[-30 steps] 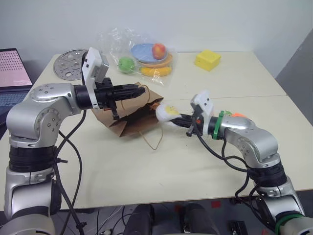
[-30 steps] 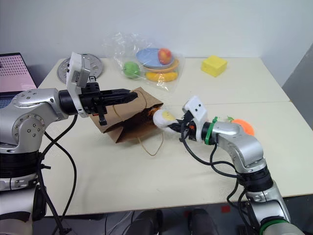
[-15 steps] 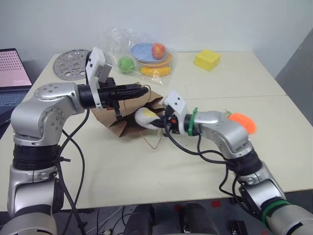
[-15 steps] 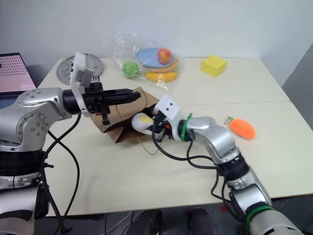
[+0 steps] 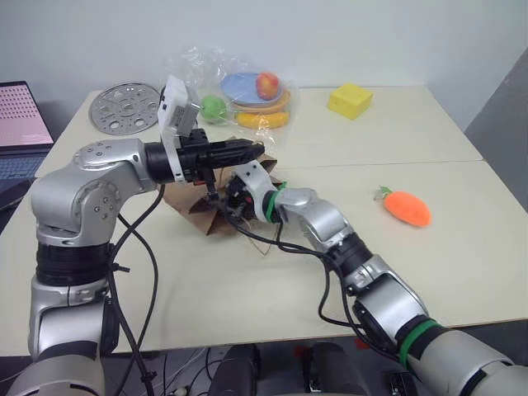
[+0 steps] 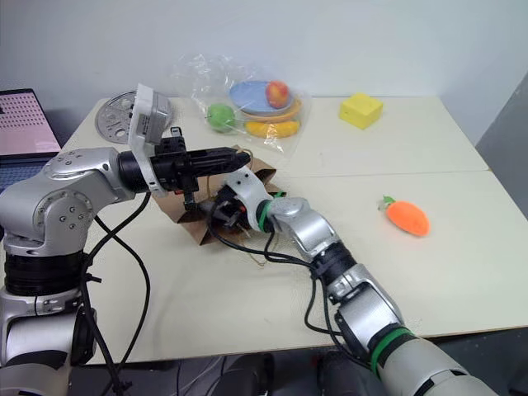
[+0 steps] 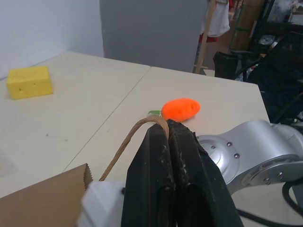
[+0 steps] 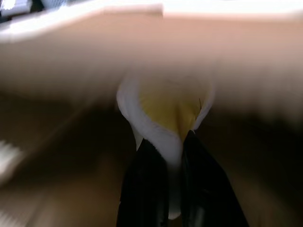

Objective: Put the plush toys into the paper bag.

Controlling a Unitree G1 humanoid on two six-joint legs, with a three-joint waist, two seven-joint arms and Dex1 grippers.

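Step in hand: right gripper (image 8: 173, 142), jaws clamped on egg toy (image 8: 163, 111), inside paper bag (image 6: 198, 221) at frame centre-left. Left gripper (image 7: 168, 137), jaws clamped on handle (image 7: 130, 142). Next: release egg, fetch carrot toy (image 6: 407, 216).

No words, labels, brand marks, numbers or signs can be read on anything here.

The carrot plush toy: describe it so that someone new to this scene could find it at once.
Start at the beige table and go to its right half, well away from the paper bag that both arms work at. The carrot plush toy lies there alone, bright orange with a small green tuft, unlike the boxy yellow block farther back.
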